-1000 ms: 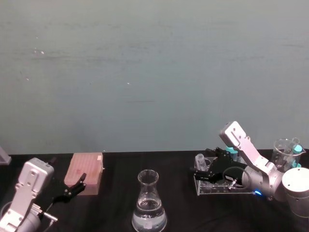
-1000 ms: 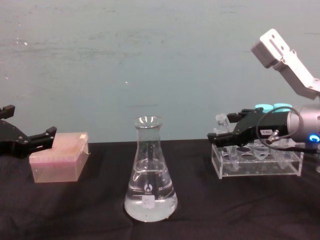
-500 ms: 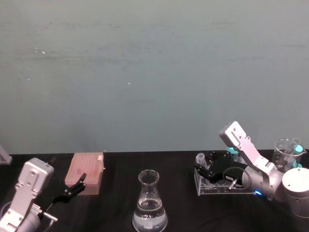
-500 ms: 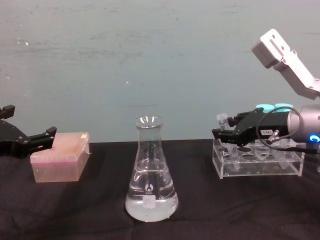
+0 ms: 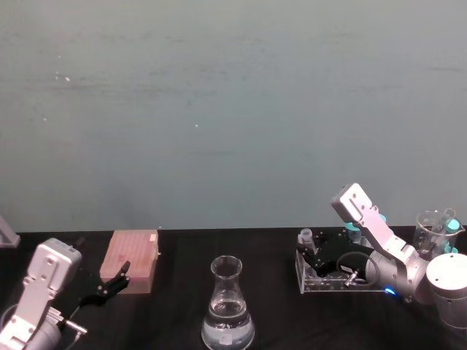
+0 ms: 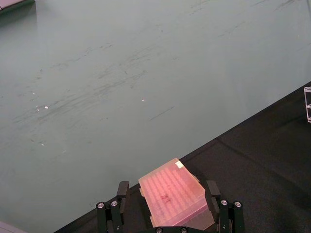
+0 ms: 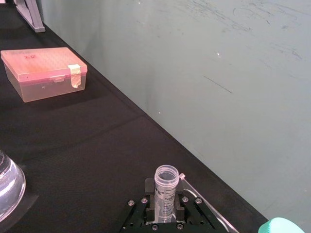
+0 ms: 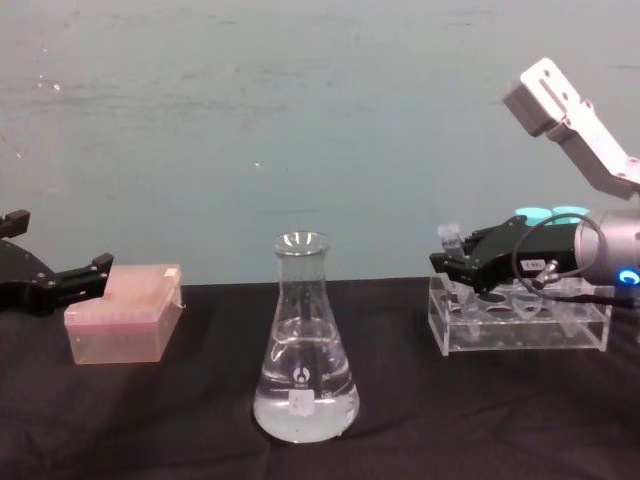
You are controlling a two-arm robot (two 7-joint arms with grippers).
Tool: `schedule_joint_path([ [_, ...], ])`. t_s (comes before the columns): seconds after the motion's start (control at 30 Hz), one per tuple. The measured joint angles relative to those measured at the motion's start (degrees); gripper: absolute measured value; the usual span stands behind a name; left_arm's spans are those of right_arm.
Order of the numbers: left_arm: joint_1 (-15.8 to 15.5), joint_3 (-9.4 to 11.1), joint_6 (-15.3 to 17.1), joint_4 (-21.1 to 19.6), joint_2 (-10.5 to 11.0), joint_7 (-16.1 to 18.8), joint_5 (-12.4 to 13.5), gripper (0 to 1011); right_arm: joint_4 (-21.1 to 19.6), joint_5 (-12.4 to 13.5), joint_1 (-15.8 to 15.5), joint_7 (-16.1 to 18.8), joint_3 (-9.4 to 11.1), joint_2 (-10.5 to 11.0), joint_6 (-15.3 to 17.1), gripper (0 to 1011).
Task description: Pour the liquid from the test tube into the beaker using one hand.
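A plain grey-green wall (image 5: pixel 219 109) stands behind a counter (image 8: pixel 180 430) draped in black cloth. Near the middle of the counter we see the large clear glass conical flask (image 8: pixel 305 350), upright, with clear colourless liquid (image 8: pixel 305 412) filling its wide base. Well to its right is a clear plastic rack with round holes (image 8: pixel 525 325), with teal screw caps (image 8: pixel 548 212) showing at its far side. The black right gripper (image 8: pixel 452 262) on its silver-grey arm reaches over the rack's left end, its jaws clenched on the small clear plastic test tube with a flared rim (image 7: pixel 165 187). The tube stands upright and open-topped. We cannot tell whether it holds liquid, or whether its lower end sits in a hole. At the left, the black left gripper (image 6: pixel 166 194) hangs low with jaws released, pointing at a translucent pink lidded box (image 8: pixel 122 325) just beside it.
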Motion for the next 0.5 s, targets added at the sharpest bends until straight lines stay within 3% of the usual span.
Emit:
schedule_joint_path([
  [0.23, 0.0, 0.0, 0.0, 0.0, 0.0, 0.0, 0.0, 1000, -0.2, 0.0, 0.0, 0.0, 0.0, 0.0, 0.0, 217],
  [0.5, 0.0, 0.0, 0.0, 0.0, 0.0, 0.0, 0.0, 1000, -4.0, 0.4, -1.5, 0.2, 0.6, 0.7, 1.0, 216],
])
